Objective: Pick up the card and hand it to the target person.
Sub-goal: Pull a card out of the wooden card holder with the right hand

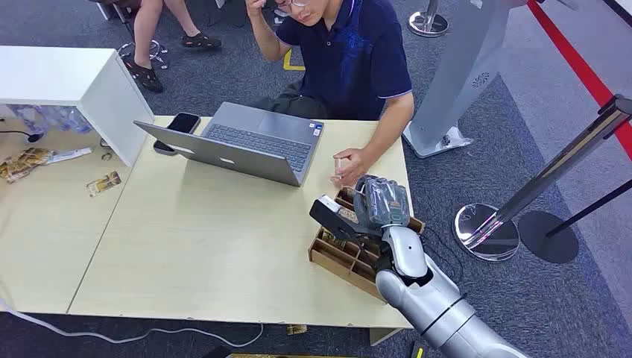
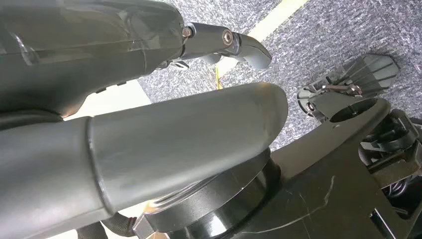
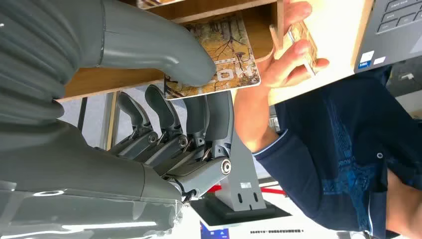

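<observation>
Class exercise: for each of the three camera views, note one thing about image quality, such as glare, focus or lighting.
Head view: even light, sharp across the table. Left wrist view: the left robot hand sits soft-focused close to the lens, with pale sheen. Right wrist view: the card is crisp; bright glare streaks the right robot hand.

Card (image 3: 224, 59): yellow-brown woodland print with pale lettering, white edge. Right hand (image 1: 376, 205): grey cover and thumb, darker grey fingers. Slotted box (image 1: 339, 257): brown wood. Counter (image 1: 201, 246): pale beige. Laptop (image 1: 246, 142): silver-grey, dark keys. Person's shirt (image 1: 358, 52): navy, light sleeve trim. Carpet (image 1: 522, 298): speckled grey. Barrier belt (image 1: 577, 63) at one side: red.
</observation>
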Controlling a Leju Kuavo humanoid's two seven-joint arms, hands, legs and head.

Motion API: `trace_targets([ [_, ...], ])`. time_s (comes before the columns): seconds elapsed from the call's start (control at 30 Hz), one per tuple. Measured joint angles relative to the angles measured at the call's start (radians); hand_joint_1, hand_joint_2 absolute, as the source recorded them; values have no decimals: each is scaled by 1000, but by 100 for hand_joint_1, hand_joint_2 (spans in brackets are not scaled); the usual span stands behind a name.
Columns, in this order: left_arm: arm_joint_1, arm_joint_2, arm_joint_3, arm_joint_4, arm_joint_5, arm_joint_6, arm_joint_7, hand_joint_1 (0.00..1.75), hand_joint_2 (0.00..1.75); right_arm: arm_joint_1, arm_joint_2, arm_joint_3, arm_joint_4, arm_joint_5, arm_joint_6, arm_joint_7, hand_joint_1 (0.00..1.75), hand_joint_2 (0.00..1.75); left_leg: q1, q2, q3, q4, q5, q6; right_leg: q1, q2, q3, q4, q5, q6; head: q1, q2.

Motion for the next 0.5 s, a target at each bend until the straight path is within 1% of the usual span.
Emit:
trace_targets([
  [0.5,1,0,0,0,8,2,-3,0,0,6,-12,-7,-97,32,-13,8,151,175,0,0,0,0,0,0,0,0,0,0,0,0,0,0],
])
